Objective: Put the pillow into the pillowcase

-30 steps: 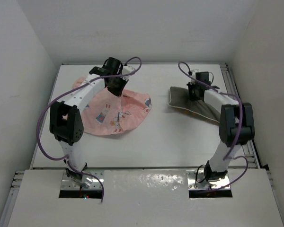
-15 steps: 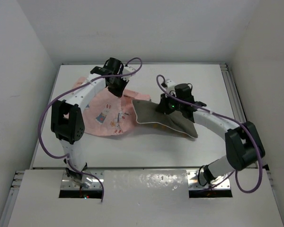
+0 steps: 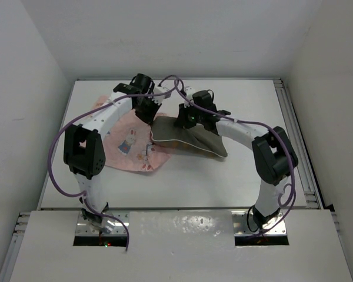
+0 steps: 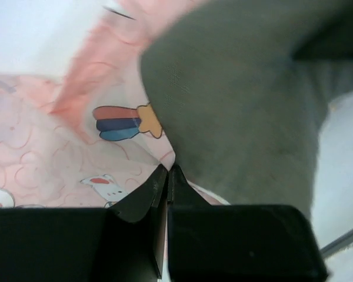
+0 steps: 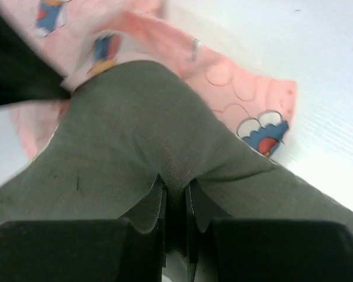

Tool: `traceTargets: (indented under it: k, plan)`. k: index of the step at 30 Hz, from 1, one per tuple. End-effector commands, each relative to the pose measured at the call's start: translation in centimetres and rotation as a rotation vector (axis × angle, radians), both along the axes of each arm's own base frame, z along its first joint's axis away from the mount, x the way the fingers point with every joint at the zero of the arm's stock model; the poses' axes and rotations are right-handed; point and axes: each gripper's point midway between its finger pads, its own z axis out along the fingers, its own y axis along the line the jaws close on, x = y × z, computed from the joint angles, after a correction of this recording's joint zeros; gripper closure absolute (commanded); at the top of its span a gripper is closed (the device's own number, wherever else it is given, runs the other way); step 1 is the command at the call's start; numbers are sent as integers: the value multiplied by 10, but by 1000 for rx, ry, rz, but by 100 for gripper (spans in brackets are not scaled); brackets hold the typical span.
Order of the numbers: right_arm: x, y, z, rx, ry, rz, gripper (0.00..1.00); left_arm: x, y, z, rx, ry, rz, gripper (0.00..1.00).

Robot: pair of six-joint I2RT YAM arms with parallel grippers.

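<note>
White table, pillow overlapping pink pillowcase

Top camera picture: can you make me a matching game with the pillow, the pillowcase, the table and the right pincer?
Things:
1. pillow
2. pillowcase
3. table
4. right pincer

Colour or state:
A. white
B. shut on the grey cushion
C. olive-grey
D. pink with little cartoons

Pairs: 1-C, 2-D, 3-A, 4-B
</note>
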Motion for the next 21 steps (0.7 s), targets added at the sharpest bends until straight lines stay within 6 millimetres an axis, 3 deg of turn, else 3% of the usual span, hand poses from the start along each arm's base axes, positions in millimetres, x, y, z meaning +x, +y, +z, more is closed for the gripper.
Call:
traceTargets:
  k: [1, 6, 9, 14, 17, 21]
  plan:
    - [49, 3, 51, 86, -119, -154, 100, -24, -19, 13, -50, 2, -164, 100]
    - [67, 7, 58, 128, -109, -272, 100, -43, -36, 10, -101, 37, -276, 100]
    - [67, 4, 45, 91, -112, -353, 100, -54, -54, 15, -199, 69, -345, 100]
    - [71, -17, 22, 26, -64, -561, 100, -66, -75, 29, -333, 122, -435, 100]
    - [75, -25, 11, 52, -14, -666, 100, -65, -83, 30, -368, 142, -442, 100]
    - [65, -14, -1, 152, 105, -756, 100, -49, -84, 26, -387, 144, -370, 100]
